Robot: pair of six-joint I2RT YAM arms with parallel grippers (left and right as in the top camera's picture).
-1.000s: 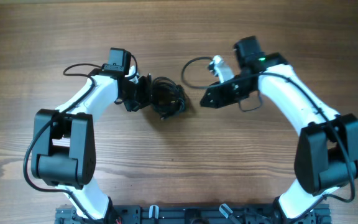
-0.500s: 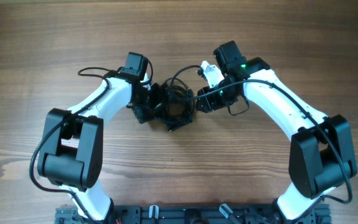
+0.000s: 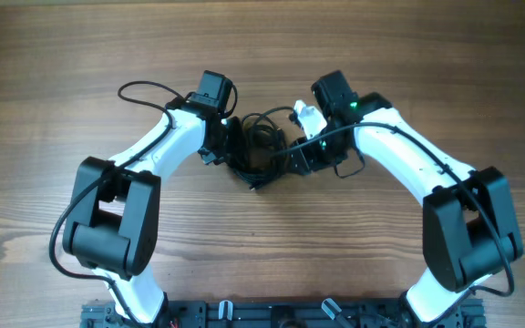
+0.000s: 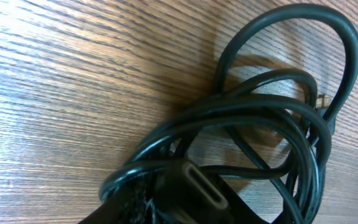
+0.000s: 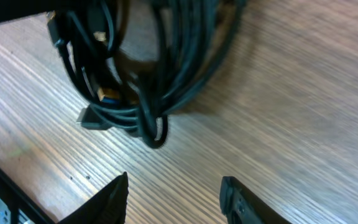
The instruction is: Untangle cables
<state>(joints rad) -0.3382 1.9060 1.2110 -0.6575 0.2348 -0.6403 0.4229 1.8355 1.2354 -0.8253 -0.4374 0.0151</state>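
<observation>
**Both grippers at the cable bundle, mid-table**

The cables lie in one tangled black coil on the wood table, between the two grippers. The left gripper is pressed up against the coil's left side. Its wrist view is filled with loops and a plug end, and its fingers are partly open, but I cannot tell whether it grips. The right gripper has its fingers parted with nothing between them, and the coil lies just ahead. A second ago the right gripper was slightly apart from the coil. Both arms have since moved inward, and the coil has shifted slightly right.
</observation>
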